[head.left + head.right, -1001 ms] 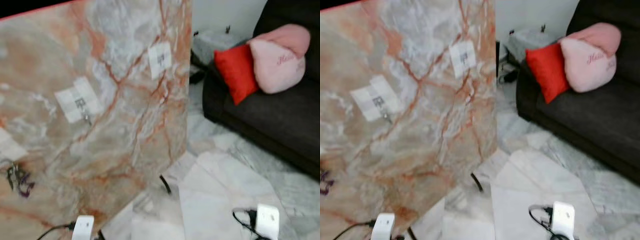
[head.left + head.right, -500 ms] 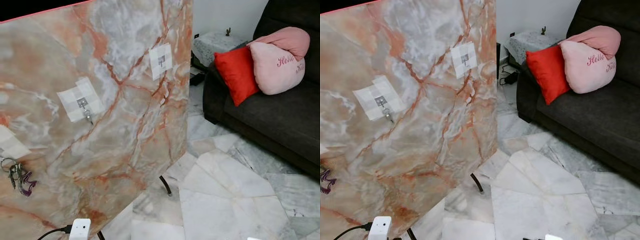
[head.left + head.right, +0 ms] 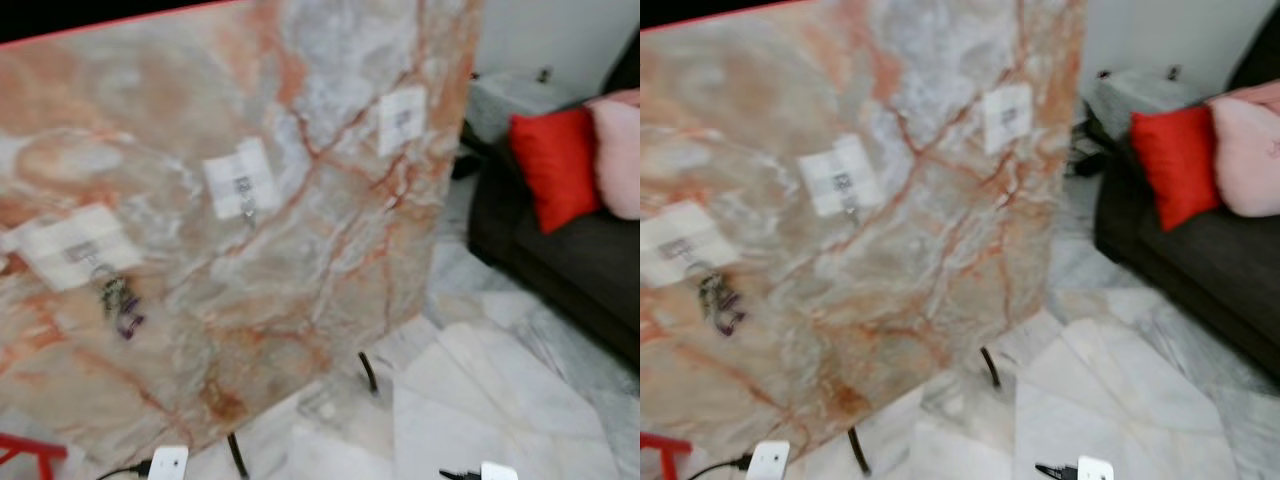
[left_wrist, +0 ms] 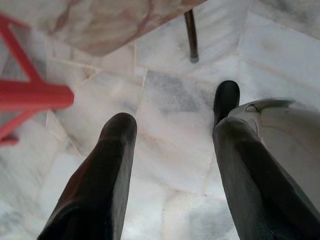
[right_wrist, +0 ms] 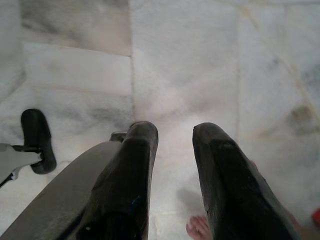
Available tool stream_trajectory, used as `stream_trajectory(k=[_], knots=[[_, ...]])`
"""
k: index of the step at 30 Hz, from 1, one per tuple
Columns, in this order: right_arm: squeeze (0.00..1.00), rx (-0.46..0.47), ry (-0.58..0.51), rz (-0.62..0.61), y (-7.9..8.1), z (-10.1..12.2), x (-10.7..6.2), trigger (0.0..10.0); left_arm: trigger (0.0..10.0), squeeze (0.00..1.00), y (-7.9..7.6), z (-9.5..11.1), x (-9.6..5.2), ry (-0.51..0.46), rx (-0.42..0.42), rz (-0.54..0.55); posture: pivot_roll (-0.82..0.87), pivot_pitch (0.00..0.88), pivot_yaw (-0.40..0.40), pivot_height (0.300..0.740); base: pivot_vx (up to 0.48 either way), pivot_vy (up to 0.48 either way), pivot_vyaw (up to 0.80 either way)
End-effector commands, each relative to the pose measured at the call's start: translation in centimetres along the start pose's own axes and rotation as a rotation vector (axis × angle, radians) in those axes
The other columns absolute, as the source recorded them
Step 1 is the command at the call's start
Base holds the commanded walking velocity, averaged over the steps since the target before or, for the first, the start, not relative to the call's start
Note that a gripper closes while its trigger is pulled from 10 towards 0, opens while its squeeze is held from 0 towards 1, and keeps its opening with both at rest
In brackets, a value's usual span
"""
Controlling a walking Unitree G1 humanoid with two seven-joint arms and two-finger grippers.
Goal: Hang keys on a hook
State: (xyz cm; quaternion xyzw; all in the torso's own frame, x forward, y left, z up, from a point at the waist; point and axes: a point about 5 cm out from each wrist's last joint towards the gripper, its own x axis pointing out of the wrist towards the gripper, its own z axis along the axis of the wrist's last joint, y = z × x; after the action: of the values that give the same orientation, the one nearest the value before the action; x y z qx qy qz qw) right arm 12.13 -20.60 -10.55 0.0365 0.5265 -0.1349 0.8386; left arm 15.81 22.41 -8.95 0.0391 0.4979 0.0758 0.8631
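Note:
A bunch of keys (image 3: 118,300) with a purple tag hangs below the leftmost white hook patch (image 3: 78,250) on an upright marble-patterned board (image 3: 300,260). Of two more patches with hooks, the one in the middle (image 3: 243,180) carries a small key and the one to the right (image 3: 403,115) carries nothing. Both arms hang low. In the left wrist view my left gripper (image 4: 175,130) is open over the marble floor with nothing between its fingers. My right gripper (image 5: 175,135) is also open and empty, pointing at the floor. The eye views are blurred.
The board stands on thin dark legs (image 3: 368,370). A red frame (image 4: 30,95) sits on the floor at its left end. A dark sofa (image 3: 560,250) with a red cushion (image 3: 555,165) and a pink one (image 3: 622,160) stands to the right. Marble floor tiles (image 3: 480,400) lie between.
The whole view has swung left, so the board and the hanging keys sit further right in the picture and the sofa is partly cut off. The keys still hang on the left hook.

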Motion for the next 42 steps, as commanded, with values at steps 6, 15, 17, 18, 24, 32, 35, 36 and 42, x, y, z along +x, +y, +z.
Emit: stream_trajectory(k=[6,15,17,18,24,32,35,36,42], knots=[[0.0,-0.015,0.023,-0.003,-0.1,-0.8,-0.1,10.0,10.0,0.0,-1.9,-0.6,0.0,0.028,-0.003,-0.007,-0.09,0.0,0.028,0.74,0.0,0.0,0.8],[0.0,-0.016,0.033,0.014,0.4,-1.1,-0.1,10.0,10.0,0.0,0.8,-1.0,-0.2,0.036,0.016,0.019,-0.1,0.0,0.029,0.74,0.0,0.0,0.8],[0.0,-0.021,0.035,0.019,0.7,-1.3,-0.2,10.0,10.0,0.0,0.8,-1.0,-0.2,0.036,0.018,0.019,-0.09,0.0,0.027,0.74,0.0,0.0,0.8],[0.0,-0.024,0.038,0.02,0.8,-1.4,-0.2,10.0,10.0,0.0,0.8,-1.0,-0.2,0.036,0.022,0.019,-0.09,0.0,0.027,0.74,0.0,0.0,0.8],[0.0,-0.036,0.046,0.023,0.9,-1.7,-0.2,10.0,10.0,0.0,0.6,-1.0,-0.1,0.036,0.034,0.012,-0.1,0.0,0.027,0.74,0.0,0.0,0.8],[0.0,-0.048,0.051,0.021,0.2,-1.7,-0.2,10.0,10.0,0.0,0.2,-0.9,-0.1,0.035,0.059,-0.005,-0.1,0.0,0.015,0.74,0.0,0.0,0.8],[0.0,-0.034,0.052,0.028,-0.1,-1.6,-0.2,10.0,10.0,0.0,-0.3,-0.8,-0.1,0.03,0.066,-0.017,-0.09,0.0,0.008,0.74,0.0,0.0,0.27],[0.0,-0.034,0.053,0.029,-0.1,-1.6,-0.2,10.0,10.0,0.0,-0.6,-0.7,-0.1,0.029,0.073,-0.026,-0.08,0.0,0.008,0.74,0.0,0.0,0.0],[0.0,-0.031,0.043,0.044,0.0,-1.2,-0.1,10.0,10.0,0.0,-1.5,-0.8,-0.1,0.029,0.089,-0.049,-0.09,0.0,0.01,0.74,0.0,0.0,0.0]])
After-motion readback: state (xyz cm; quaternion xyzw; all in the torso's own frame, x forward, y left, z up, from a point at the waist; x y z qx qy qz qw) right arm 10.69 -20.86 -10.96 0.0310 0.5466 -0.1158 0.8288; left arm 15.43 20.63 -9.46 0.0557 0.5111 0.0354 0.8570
